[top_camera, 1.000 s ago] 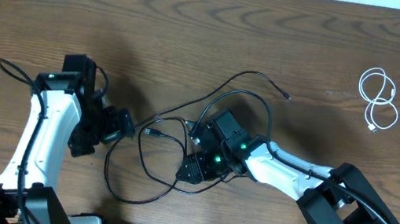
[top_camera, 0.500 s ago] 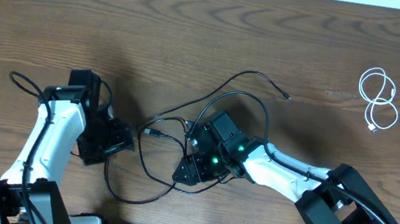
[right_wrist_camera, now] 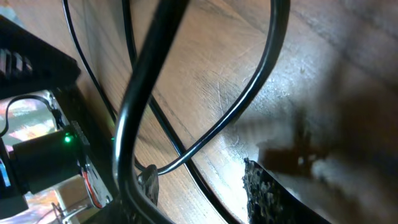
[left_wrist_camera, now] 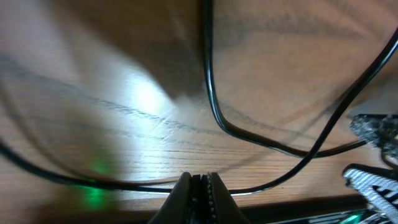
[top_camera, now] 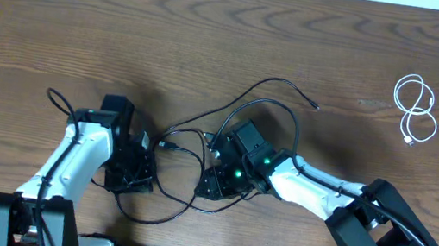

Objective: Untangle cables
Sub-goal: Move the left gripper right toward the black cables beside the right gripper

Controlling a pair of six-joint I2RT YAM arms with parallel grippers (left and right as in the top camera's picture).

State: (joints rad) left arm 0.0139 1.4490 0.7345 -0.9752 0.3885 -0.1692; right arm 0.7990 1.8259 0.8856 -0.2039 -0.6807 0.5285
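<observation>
Near the dark wooden bench's (top_camera: 62,12) front edge, thin black cables (top_camera: 282,84) lay tangled between both arms; left claw (left_wrist_camera: 199,182) pinched one strand, right claw (top_camera: 208,186) was partly open. Drawing that strand slowly leftward would likely loosen the loops

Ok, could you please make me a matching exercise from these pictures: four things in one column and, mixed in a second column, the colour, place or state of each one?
Things:
1. white cable
2. black cables
3. left gripper
4. table

Descriptions:
a. jaws closed together
b. brown wood grain
c. coiled alone, far to the right
d. tangled loops near the middle

Right pairs: 1-c, 2-d, 3-a, 4-b.
</observation>
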